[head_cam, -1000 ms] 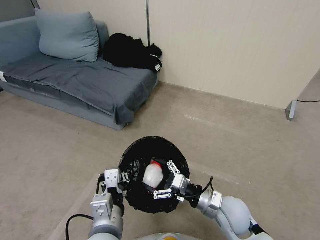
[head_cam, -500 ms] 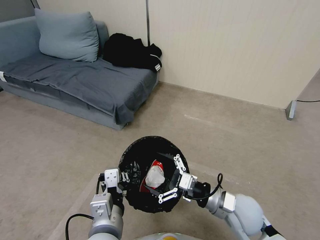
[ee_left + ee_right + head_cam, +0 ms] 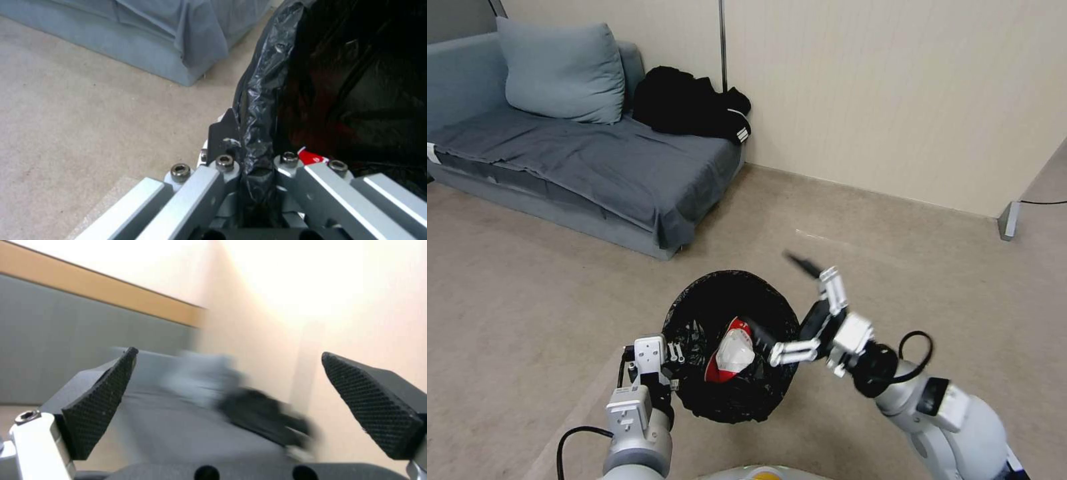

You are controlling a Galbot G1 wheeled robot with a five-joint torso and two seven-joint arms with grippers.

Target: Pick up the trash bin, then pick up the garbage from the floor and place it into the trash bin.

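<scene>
Sofa point(image 3: 580, 160) against wall, beyond carpeted floor point(image 3: 927, 280). Trash bin point(image 3: 694, 320) held above floor, left hand point(image 3: 675, 353) clenched on lined rim (liner pinched). Right hand point(image 3: 792, 303) released, beside bin. Red-and-white wrapper point(image 3: 730, 353) inside bin.

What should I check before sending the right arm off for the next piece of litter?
1. Left hand clamped on the trash bin rim: ok, its fingers pinch the black liner.
2. Red-and-white wrapper inside the bin: ok, lying in the liner.
3. Right hand empty: ok, pads wide apart with nothing between them.
4. Right hand clear of the bin: ok, its lower finger is well above the rim.
5. Bin upright: cannot tell; its mouth faces the head camera.
6. Next piece located on the floor: not ok, none in sight.
</scene>
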